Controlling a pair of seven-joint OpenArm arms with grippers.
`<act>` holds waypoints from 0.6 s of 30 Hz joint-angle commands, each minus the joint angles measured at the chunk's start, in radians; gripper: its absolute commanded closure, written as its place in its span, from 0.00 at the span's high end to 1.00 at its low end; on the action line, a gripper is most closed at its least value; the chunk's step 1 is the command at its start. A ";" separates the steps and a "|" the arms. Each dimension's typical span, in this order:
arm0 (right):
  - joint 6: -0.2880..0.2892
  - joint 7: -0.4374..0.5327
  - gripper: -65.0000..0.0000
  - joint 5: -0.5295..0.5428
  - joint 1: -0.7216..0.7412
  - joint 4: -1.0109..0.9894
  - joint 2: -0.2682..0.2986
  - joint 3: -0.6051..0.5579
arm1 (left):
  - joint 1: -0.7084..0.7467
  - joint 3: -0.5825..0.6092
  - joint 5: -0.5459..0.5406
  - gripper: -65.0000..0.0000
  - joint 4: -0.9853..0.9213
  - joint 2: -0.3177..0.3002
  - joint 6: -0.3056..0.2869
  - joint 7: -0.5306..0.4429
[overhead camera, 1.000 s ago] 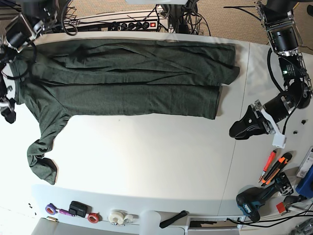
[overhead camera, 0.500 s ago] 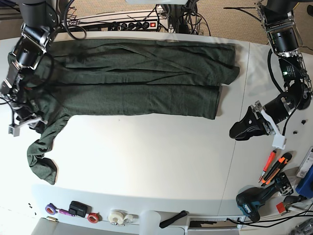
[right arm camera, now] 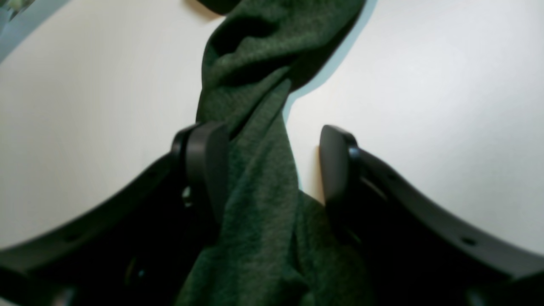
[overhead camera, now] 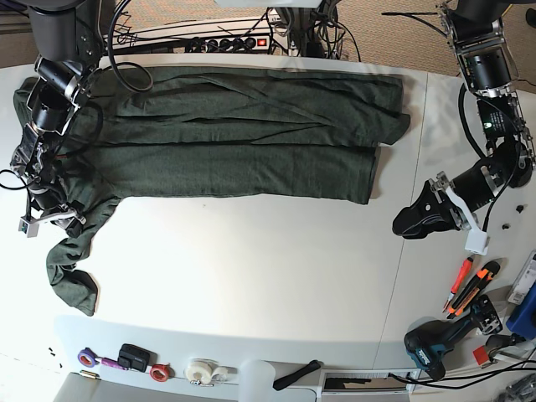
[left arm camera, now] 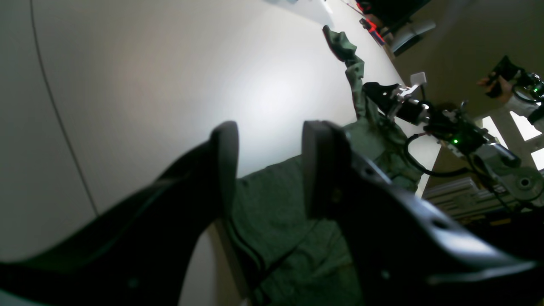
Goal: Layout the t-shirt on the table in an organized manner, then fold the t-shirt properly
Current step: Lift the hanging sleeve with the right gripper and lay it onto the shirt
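The dark green t-shirt [overhead camera: 226, 134] lies folded lengthwise across the back of the white table [overhead camera: 251, 268]. One twisted sleeve [overhead camera: 71, 268] trails toward the front left. My right gripper [overhead camera: 50, 219] stands over that sleeve's upper part. In the right wrist view the right gripper [right arm camera: 270, 165] is open, with the sleeve [right arm camera: 250, 127] running between the jaws and brushing the left finger [right arm camera: 204, 165]. My left gripper [overhead camera: 414, 222] hovers high at the right, just off the shirt's hem. It is open [left arm camera: 270, 165] with nothing between its fingers, and the hem [left arm camera: 276, 199] shows beyond them.
Orange utility knives [overhead camera: 469, 289] and a drill [overhead camera: 435, 343] lie at the right front. Tape rolls [overhead camera: 201, 368] and small items line the front edge. A power strip [overhead camera: 218, 42] with cables runs along the back. A thin seam [overhead camera: 410, 251] crosses the tabletop.
My right arm swung in from the table's left edge onto the sleeve's upper part and its jaws widened. The shirt's left shoulder settled flat. The left arm stayed still.
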 commanded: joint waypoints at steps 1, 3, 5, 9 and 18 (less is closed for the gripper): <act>-0.008 -0.011 0.47 0.005 0.019 0.007 0.009 0.002 | -0.020 -0.006 -0.020 0.39 0.016 -0.014 -0.005 -0.019; -0.008 -0.010 0.43 0.006 0.017 0.007 -0.008 0.002 | -0.020 -0.006 -0.018 0.39 0.016 -0.014 -0.005 -0.019; -0.008 -0.010 0.42 0.005 0.017 0.007 -0.027 0.002 | -0.020 -0.006 -0.018 0.39 0.016 -0.014 -0.005 -0.019; 0.005 -0.012 0.11 0.005 0.016 0.007 -0.046 0.002 | -0.020 -0.006 -0.018 0.39 0.016 -0.014 -0.005 -0.019; 0.167 -0.192 0.00 0.225 -0.040 0.156 -0.005 0.074 | -0.020 -0.006 0.072 0.32 0.016 -0.014 -0.005 -0.073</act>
